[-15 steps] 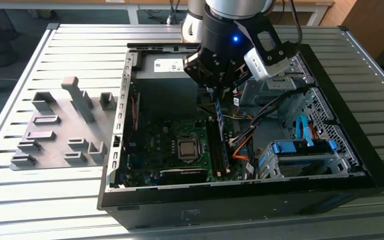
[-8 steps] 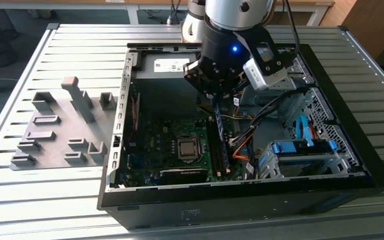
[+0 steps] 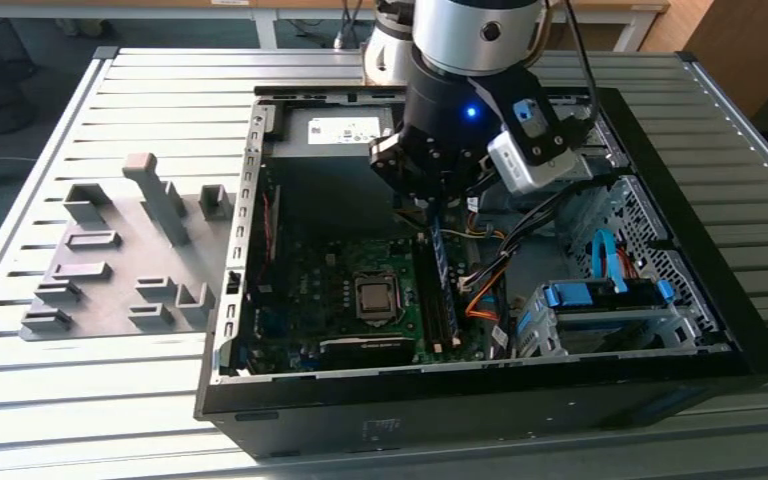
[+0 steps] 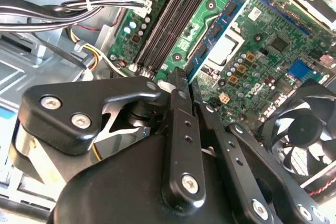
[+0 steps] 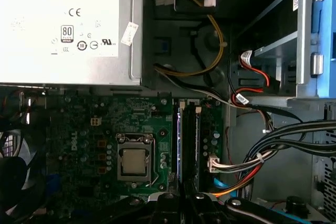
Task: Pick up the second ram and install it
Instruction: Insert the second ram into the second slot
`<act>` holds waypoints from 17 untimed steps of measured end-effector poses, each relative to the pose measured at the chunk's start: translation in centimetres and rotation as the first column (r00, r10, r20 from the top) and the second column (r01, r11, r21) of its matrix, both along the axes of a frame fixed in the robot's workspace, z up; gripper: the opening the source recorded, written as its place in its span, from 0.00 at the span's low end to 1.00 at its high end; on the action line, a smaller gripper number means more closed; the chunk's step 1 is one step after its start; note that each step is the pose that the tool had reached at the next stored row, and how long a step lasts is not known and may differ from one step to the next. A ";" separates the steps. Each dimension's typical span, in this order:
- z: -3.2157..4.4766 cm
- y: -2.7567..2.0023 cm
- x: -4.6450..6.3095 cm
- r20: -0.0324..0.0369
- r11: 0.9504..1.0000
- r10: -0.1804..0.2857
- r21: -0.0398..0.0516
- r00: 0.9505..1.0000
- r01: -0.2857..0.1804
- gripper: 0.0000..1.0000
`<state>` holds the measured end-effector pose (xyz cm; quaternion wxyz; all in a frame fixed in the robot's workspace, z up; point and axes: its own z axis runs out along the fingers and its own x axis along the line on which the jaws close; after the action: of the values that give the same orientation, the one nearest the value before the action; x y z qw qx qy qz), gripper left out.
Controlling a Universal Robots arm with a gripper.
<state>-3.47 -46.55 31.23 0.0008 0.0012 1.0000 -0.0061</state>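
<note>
I see one open computer case (image 3: 704, 330), one ram stick (image 4: 218, 30) in my one gripper (image 4: 184, 85), one fan (image 4: 302, 129), one grey tray of blocks (image 3: 117, 250)

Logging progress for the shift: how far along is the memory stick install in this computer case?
Done: the blue memory stick is picked up and inside the open black computer case. In hand: the tool is shut on it, alongside the long black slots on the green motherboard. Left: whether it is seated cannot be told; the tool has not released.
</note>
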 end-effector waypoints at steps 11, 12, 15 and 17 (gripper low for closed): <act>-1.97 -0.05 0.0 -0.001 1.000 0.000 -0.001 1.000 0.000 0.14; -2.16 -0.06 0.0 -0.001 1.000 0.000 -0.001 1.000 0.000 0.14; -2.70 -0.09 0.0 -0.001 1.000 0.000 -0.001 1.000 0.000 0.14; -3.07 -0.12 0.0 -0.001 1.000 0.000 -0.001 1.000 0.000 0.14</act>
<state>-3.47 -46.67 28.16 0.0003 0.0012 1.0000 -0.0063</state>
